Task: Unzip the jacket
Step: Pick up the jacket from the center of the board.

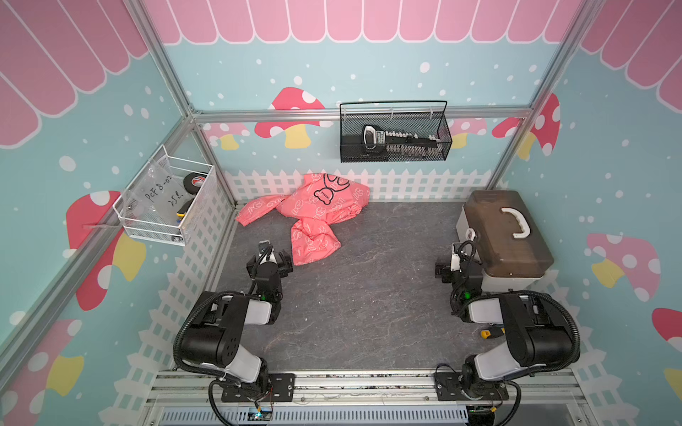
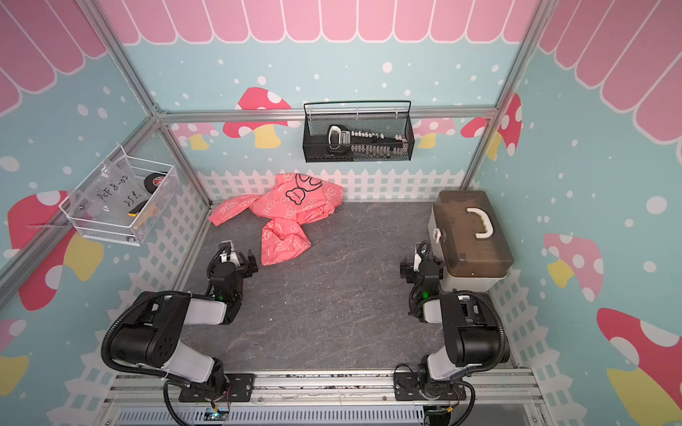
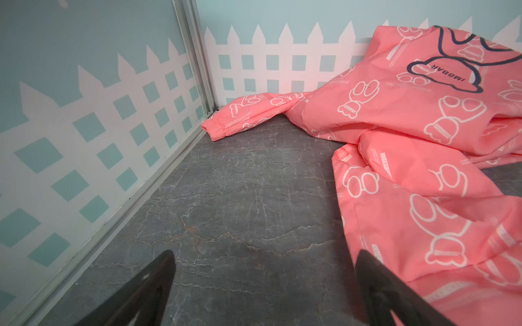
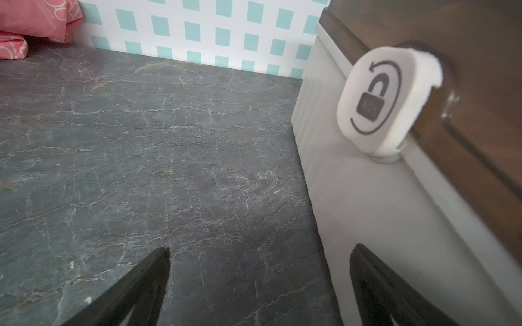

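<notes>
Two black claws, left claw (image 3: 262,258) and right claw (image 4: 260,252), hover spread wide and empty over the grey marbled tabletop (image 1: 369,302). Just beyond the left one lies one crumpled coral-pink jacket with white bear outlines (image 1: 313,221), in the far-left corner. It runs from near that claw up against the back wall, and its elastic cuff (image 3: 214,130) points into the corner. Its navy bear logo (image 3: 443,74) reads about "IMBBAR". A bag (image 1: 160,191) in the white wire basket reads "PCF 8-02".

Dark grey marbled worktop (image 1: 369,295) boxed in by pale blue walls (image 1: 332,66) printed with mushrooms (image 1: 291,97), white picket fence (image 1: 406,184) and pink scalloped awning (image 1: 332,18). Aluminium posts (image 1: 164,62) slanting in from upper left and upper right. Even light.
</notes>
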Available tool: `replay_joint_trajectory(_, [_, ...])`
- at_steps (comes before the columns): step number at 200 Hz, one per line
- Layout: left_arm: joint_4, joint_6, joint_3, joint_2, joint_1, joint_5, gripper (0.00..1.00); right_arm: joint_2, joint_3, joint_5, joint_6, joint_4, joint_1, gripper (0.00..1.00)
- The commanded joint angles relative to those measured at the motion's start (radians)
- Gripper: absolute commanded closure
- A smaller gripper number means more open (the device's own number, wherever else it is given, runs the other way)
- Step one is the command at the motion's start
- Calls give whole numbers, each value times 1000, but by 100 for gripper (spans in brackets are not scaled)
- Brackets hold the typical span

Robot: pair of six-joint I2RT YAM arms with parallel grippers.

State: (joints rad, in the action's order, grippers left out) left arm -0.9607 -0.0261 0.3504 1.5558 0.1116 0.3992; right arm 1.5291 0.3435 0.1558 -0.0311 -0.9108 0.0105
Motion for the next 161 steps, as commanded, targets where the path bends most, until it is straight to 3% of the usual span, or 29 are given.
replay_joint_trajectory(1, [7,-2,17,-9,-8,-13,1,-3,17,-10,-1,-5,0,1])
replay_joint_trajectory(161, [11,9,17,-22,-4,-17,0,-34,19,20,-6,3,6,1])
